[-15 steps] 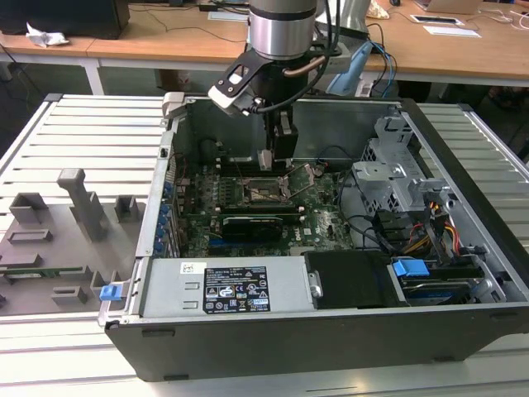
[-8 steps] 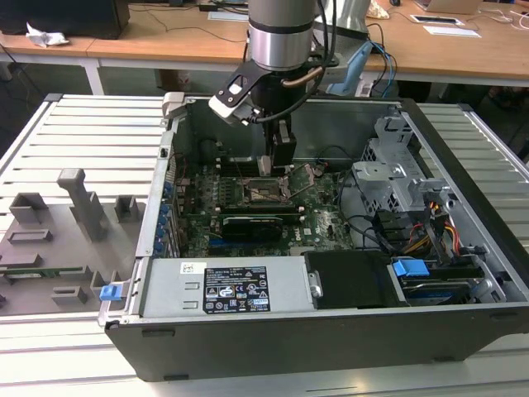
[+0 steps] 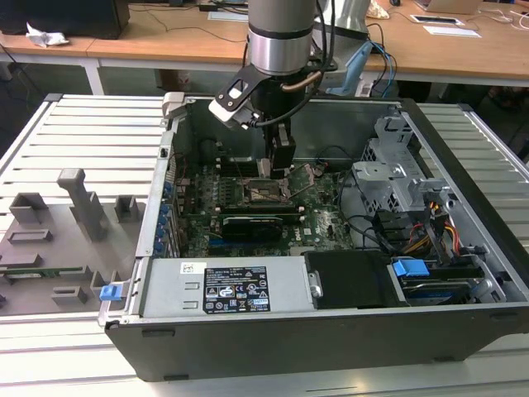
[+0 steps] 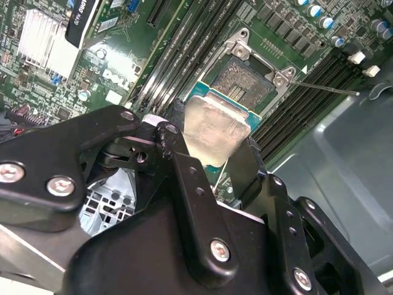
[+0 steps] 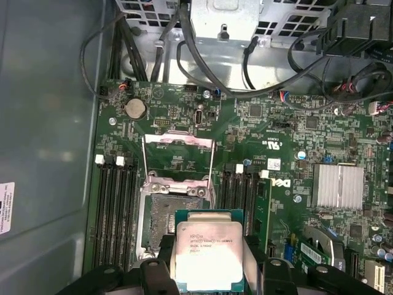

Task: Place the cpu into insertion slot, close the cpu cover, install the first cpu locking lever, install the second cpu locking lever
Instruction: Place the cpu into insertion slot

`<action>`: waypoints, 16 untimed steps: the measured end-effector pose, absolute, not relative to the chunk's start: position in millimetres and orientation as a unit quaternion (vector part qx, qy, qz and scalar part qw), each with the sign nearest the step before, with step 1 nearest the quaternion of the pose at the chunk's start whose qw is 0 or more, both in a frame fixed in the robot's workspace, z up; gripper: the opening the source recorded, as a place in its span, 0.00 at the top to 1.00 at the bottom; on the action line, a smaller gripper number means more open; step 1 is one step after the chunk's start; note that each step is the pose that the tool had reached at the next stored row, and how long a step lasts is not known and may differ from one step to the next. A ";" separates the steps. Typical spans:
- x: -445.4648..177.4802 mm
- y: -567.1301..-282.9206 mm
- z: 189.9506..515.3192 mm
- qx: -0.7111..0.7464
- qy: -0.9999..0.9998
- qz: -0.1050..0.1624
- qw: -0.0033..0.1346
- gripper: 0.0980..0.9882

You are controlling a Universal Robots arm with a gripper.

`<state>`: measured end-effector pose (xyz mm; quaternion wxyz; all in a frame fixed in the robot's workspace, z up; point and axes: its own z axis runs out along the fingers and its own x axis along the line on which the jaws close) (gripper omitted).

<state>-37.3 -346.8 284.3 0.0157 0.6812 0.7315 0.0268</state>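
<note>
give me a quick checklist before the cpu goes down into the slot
1. cpu clamped in the gripper: ok.
2. cpu cover swung open off the socket: ok.
3. insertion slot bare of stray parts: ok.
4. cpu centred over the insertion slot: cannot tell; it overlaps one edge in both wrist views.
5. cpu seated: not ok, it is held above the insertion slot.

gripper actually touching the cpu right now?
Touching. In the second wrist view the gripper has a finger against each of two opposite edges of the cpu.
</note>
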 end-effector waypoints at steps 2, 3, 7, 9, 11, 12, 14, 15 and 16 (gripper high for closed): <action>-37.3 -346.8 283.0 0.681 0.731 0.027 0.016 0.52; -37.3 -346.8 282.6 0.681 0.731 0.027 0.016 0.52; -37.3 -346.8 281.0 0.681 0.731 0.027 0.016 0.52; -37.3 -346.8 279.8 0.681 0.731 0.027 0.016 0.52; -37.3 -346.8 278.0 0.681 0.731 0.027 0.016 0.52; -37.3 -346.7 276.2 0.681 0.731 0.027 0.016 0.52; -37.3 -345.0 271.7 0.682 0.731 0.027 0.016 0.52; -37.3 -343.9 270.3 0.682 0.730 0.027 0.016 0.52; -37.3 -343.6 269.1 0.683 0.730 0.027 0.016 0.52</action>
